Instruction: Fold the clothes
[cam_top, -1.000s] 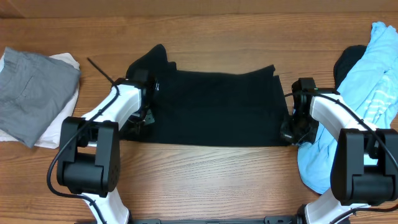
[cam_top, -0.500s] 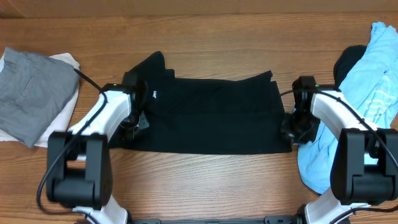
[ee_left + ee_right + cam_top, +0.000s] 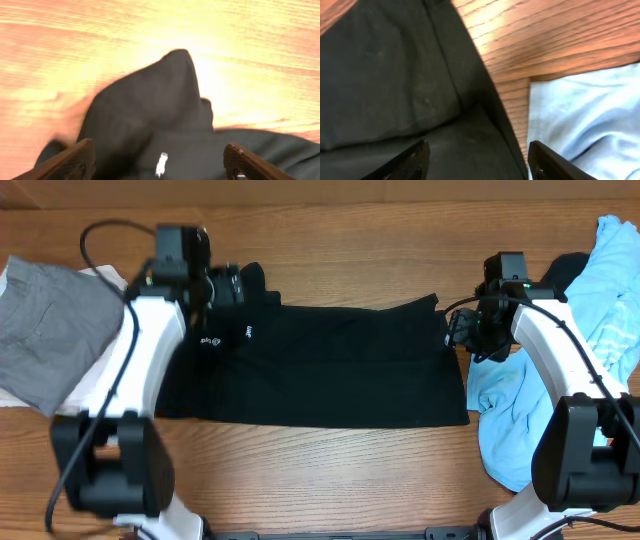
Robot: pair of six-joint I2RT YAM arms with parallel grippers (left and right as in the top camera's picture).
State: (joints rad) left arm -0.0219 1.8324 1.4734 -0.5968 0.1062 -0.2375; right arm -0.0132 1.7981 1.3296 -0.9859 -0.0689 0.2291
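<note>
**While both end effectors hang released, the black shirt lies folded mid-surface**

Since I can only judge from the cameras, I'll start with the cloth. The black T-shirt (image 3: 330,365) lies flat as a wide band across the middle of the surface (image 3: 330,470), its long sides running parallel to the near and far edges. A soft crease runs along its length toward the right end. One sleeve (image 3: 255,280) pokes out from the far left corner of the band, rising to a rounded point in the left wrist view (image 3: 170,85).

Two small white logo prints (image 3: 207,340) sit near the left end of the shirt. I cannot read them from overhead. The left wrist camera catches one white mark, too blurred to make out.

The left end effector (image 3: 235,283) (image 3: 159,157) is over that sleeve, its fingers spread wide with nothing between them but the cloth below. The right end effector (image 3: 462,335) (image 3: 477,160) is at the shirt's right end, likewise released, straddling the shirt's edge.

By the right edge of the surface a light blue garment (image 3: 600,330) (image 3: 580,115) with faint white stripes lies crumpled, meeting the shirt's near right corner. At the left edge a grey garment (image 3: 50,330) rests on a white cloth (image 3: 105,278).
</note>
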